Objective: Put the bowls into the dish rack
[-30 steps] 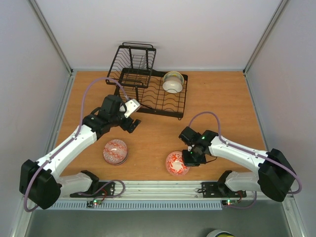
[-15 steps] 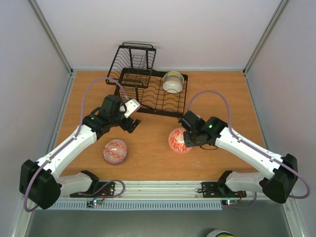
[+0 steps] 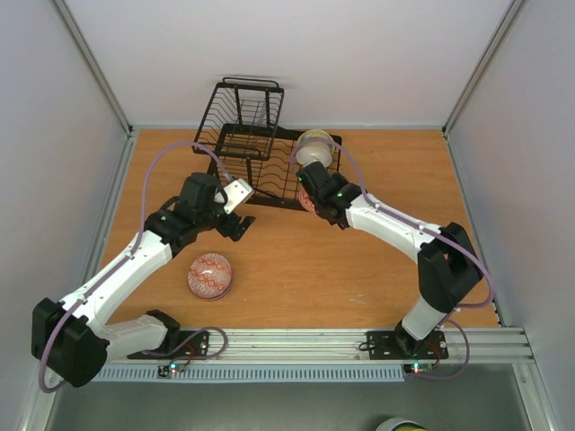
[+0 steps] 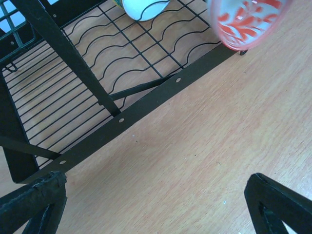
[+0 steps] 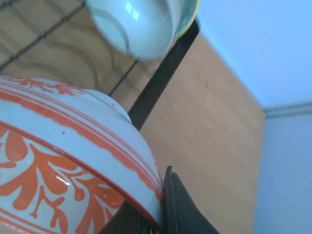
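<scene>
My right gripper [image 3: 310, 192] is shut on the rim of the red-and-white patterned bowl [image 5: 63, 161] and holds it tilted over the front edge of the black wire dish rack [image 3: 269, 171]. This bowl also shows in the left wrist view [image 4: 248, 22]. A cream bowl with a yellow rim [image 3: 314, 148] stands on edge in the rack's right part. A pink-red patterned bowl [image 3: 209, 276] lies upside down on the table at the front left. My left gripper [image 3: 240, 224] is open and empty, well above the table just in front of the rack. The mint green bowl is out of view.
The rack has a raised basket section [image 3: 247, 121] at its back left. Grey walls [image 3: 72, 135] enclose the wooden table [image 3: 386, 171] on three sides. A metal rail [image 3: 296, 341] runs along the near edge by the arm bases.
My right gripper has lifted the red-and-white bowl from the front of the table and carried it back and left to the rack's front edge. The left arm has barely moved.
</scene>
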`<state>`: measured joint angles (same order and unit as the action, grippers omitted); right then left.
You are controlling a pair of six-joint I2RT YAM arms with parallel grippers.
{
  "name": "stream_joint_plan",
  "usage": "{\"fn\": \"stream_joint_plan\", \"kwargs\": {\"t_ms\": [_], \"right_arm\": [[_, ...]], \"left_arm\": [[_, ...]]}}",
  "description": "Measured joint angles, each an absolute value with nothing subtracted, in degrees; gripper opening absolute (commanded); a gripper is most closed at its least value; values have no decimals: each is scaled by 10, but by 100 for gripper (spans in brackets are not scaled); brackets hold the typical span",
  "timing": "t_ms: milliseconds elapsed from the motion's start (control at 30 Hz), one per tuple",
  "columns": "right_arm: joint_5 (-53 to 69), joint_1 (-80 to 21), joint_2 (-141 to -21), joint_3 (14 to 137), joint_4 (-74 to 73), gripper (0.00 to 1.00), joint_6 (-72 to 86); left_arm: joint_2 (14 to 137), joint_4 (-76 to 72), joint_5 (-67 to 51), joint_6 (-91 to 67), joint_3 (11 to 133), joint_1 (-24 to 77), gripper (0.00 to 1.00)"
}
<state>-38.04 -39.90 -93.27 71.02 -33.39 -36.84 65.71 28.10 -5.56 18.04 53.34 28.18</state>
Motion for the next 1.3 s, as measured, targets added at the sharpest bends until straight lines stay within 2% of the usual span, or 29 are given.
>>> {"fn": "stream_joint_plan", "kwargs": {"t_ms": [700,1300], "right_arm": [[-459,-353,-1221,779,309,1,-936],[-475,-338,-1295,788,483,1,-1133]], "left_arm": [[655,280,-54,183,533,282,99],[655,280,-51,185,533,282,99]]}}
